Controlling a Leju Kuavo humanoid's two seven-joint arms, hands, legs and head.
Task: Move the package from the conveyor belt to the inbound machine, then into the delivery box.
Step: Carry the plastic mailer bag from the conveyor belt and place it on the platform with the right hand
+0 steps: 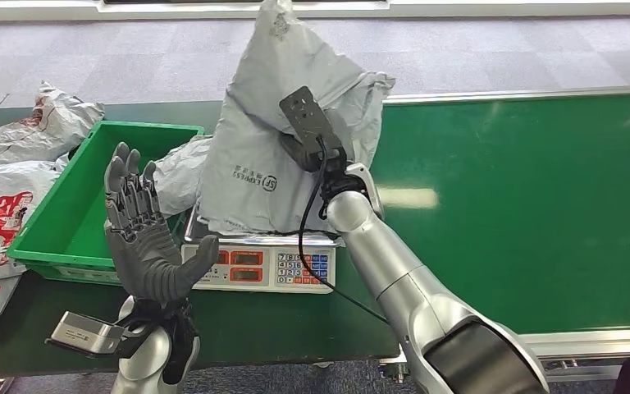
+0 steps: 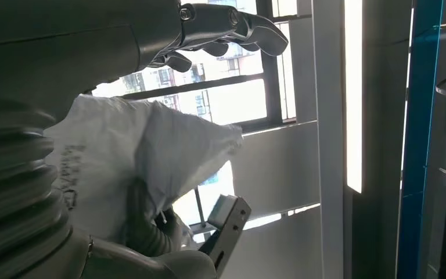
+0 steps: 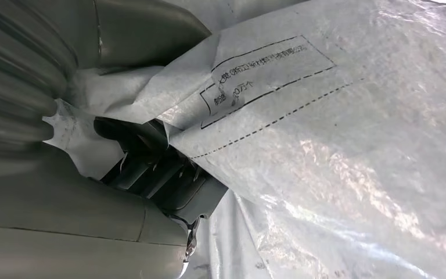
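A green belt (image 1: pixel 525 205) is spreading across the right half of the head view, smooth and glossy, edged with a silver rail. A green plastic bin (image 1: pixel 53 215) is sitting at the left, rectangular with sloped walls, and crinkled white bags (image 1: pixel 4 197) with red print are lying beside it at the left edge. A flat scale (image 1: pixel 262 264) with red displays and a keypad is standing at centre, between the bin and the belt.

The package (image 1: pixel 271 139), a large grey plastic mailer, soft and creased, printed with an express logo, is standing upright in the centre, its lower edge resting on the scale's platform and its top reaching the upper edge of the frame. It is standing just right of the bin's far right corner.

The right hand (image 1: pixel 316 152) is grasping the package from the front at mid-height; in the right wrist view the film is bunching around its dark fingers (image 3: pixel 151 168).

The left hand (image 1: pixel 143 238) is hanging released at lower left, fingers spread and pointing up, in front of the bin and just left of the package, not touching it. In the left wrist view the package (image 2: pixel 128 157) is showing beyond the left hand (image 2: pixel 220 26).
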